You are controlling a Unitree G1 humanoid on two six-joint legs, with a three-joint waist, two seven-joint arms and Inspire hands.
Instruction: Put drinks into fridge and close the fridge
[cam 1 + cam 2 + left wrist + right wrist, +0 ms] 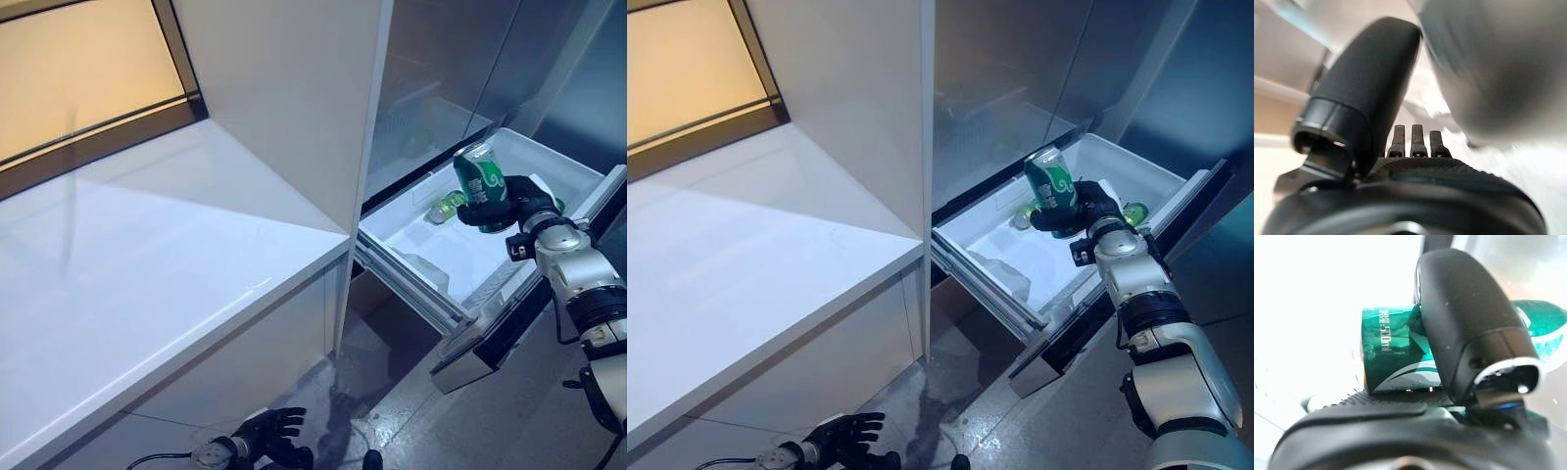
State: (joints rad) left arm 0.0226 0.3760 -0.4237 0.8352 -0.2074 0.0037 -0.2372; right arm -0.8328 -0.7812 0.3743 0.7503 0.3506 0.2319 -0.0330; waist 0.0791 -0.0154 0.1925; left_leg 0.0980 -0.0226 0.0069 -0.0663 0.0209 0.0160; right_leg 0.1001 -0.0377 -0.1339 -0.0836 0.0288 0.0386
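A white tabletop [147, 274] adjoins the fridge, whose white drawer [441, 250] stands pulled out. A second can [446, 208] inside is half hidden. The right robot hand [509, 208] clamps a green can [477, 176] above the drawer. The left robot hand [269, 431] hangs low, fingers loosely spread.

— What fills the left wrist view?

— Mostly the left hand [1415, 181] itself. Its dark bulk lies along the lower edge, and the thumb [1366, 93] stands up from it, thick and black, leaning toward the upper middle.

— And the fingers?

— The fingers [1416, 142] show as a short row of straight tips beside the thumb. Nothing lies between them and the thumb.

— Anything past the hand?

— A large grey rounded blur [1498, 63] takes the upper corner by the fingers; what it is cannot be told. Pale surfaces lie behind the thumb.
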